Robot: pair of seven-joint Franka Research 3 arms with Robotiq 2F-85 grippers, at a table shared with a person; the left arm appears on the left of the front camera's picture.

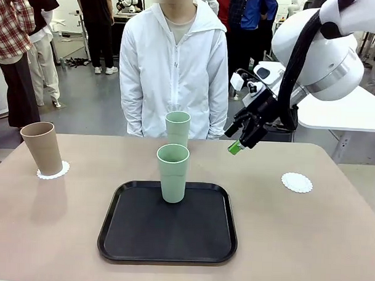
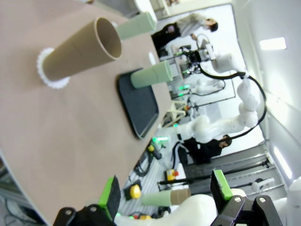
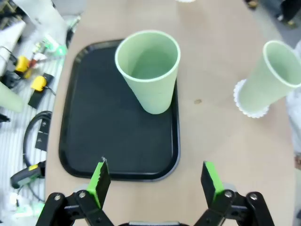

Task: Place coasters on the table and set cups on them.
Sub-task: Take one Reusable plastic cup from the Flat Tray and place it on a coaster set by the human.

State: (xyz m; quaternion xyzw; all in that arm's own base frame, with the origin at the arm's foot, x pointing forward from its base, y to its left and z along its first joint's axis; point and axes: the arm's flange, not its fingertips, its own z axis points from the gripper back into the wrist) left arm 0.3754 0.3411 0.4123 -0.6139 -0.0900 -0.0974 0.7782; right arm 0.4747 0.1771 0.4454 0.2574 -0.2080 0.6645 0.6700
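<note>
Right gripper (image 1: 241, 144) hovers fingers apart above the table's (image 1: 307, 243) far side, left gripper (image 2: 165, 186) equally spread, while one green cup (image 1: 173, 174) stands on the black tray (image 1: 172, 232), the other green cup (image 1: 177, 128) on the far coaster (image 3: 240, 99), the tan cup (image 1: 43, 148) on the left coaster (image 1: 62, 171).

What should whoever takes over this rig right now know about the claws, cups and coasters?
Left claw: open, empty.
Right claw: open, empty, in the air, looking down on the black tray.
Done: tan cup stands on the left coaster; far green cup stands on the far coaster.
Left: near green cup is upright on the tray; right coaster lies bare on the table. Likely next: move that cup onto it.
</note>
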